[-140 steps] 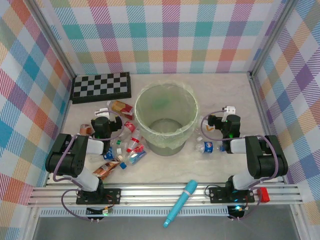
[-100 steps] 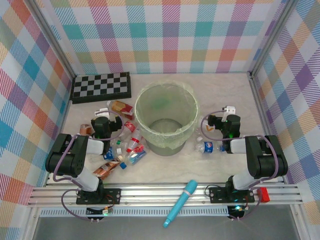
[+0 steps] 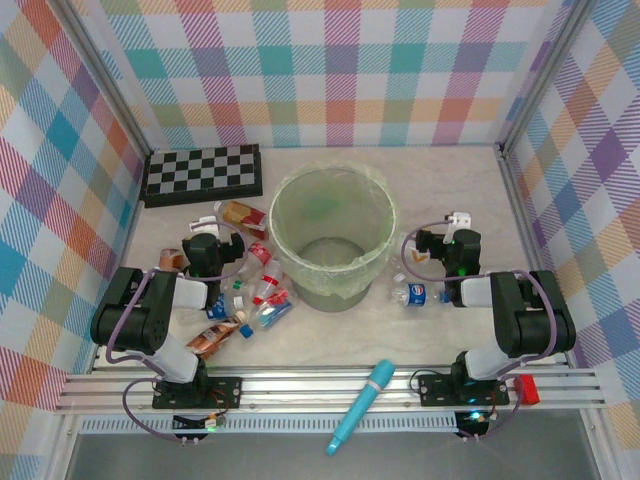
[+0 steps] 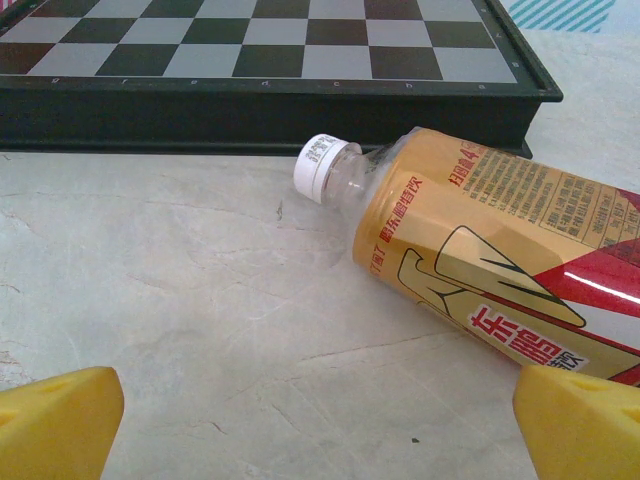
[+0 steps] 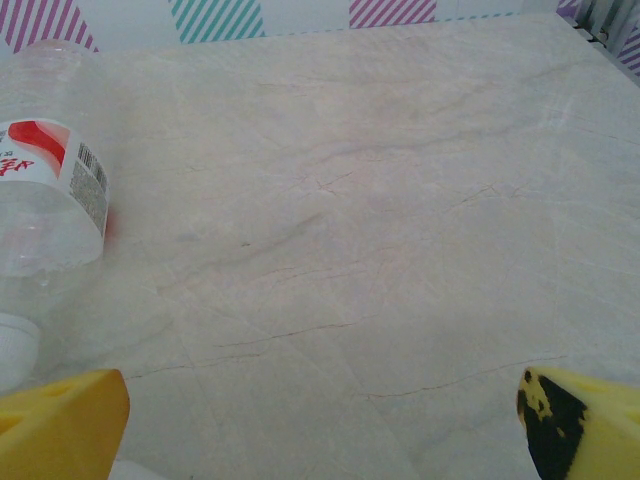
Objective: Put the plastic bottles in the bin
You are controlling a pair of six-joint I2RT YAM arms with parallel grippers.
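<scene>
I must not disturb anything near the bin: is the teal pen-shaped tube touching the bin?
Apart. The top external view shows the teal tube lying across the near rail, with bare table between its tip and the bin.

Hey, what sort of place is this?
Probably a robot test cell: plaid panels wall in a small table, two robot arms are bolted to a metal rail, and plastic bottles lie scattered beside a bin.

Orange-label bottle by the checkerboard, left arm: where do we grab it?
I'd grip the orange-label bottle mid-body from above, fingers across its width. It lies on its side, and its white cap sits close to the checkerboard, leaving the narrow neck cramped.
</scene>
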